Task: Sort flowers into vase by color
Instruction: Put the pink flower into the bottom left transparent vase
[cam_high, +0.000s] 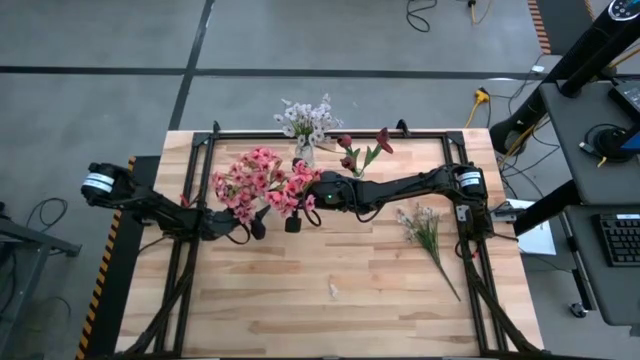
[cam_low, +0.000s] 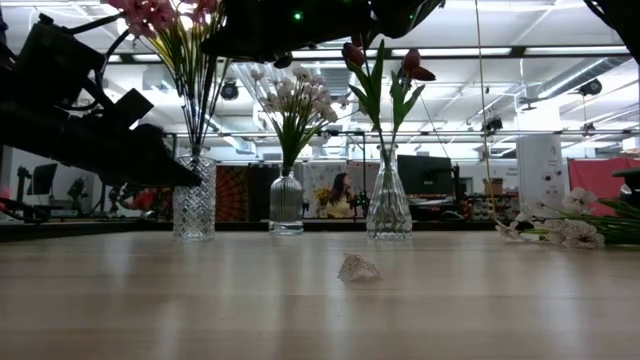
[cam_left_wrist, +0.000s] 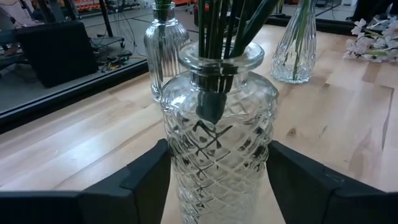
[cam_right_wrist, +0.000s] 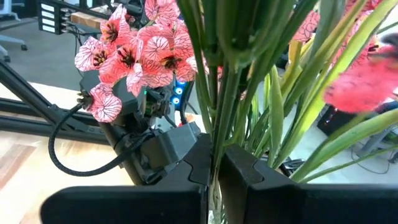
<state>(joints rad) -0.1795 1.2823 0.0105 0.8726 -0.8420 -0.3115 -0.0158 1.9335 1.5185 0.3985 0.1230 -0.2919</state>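
Note:
A bunch of pink flowers (cam_high: 258, 180) stands with its green stems in a diamond-cut glass vase (cam_left_wrist: 217, 143), also in the low view (cam_low: 194, 205). My left gripper (cam_left_wrist: 217, 171) has one finger on either side of that vase. My right gripper (cam_right_wrist: 214, 165) reaches in from the table's right and is shut on the pink flowers' stems above the vase mouth. White flowers (cam_high: 305, 120) stand in a ribbed vase (cam_low: 286, 205). Dark red flowers (cam_high: 362, 150) stand in a third vase (cam_low: 388, 208). My left gripper has the diamond-cut vase's body (cam_left_wrist: 174, 174) between its two fingers, one on each side wall, about halfway up. The fingers come nearly level from the table's left. The vase stands upright on the table. My right gripper pinches the bundle of green stems (cam_right_wrist: 217, 134) between its two fingers, below the blossoms. The fingers come level from the table's right and lie across the stems. The stems stand upright, their lower ends inside the vase.
A loose bunch of white flowers (cam_high: 425, 230) lies on the table's right part, also in the low view (cam_low: 560, 228). A small pale scrap (cam_low: 358, 268) lies near the table's middle front. A black frame (cam_high: 300, 135) rims the wooden top.

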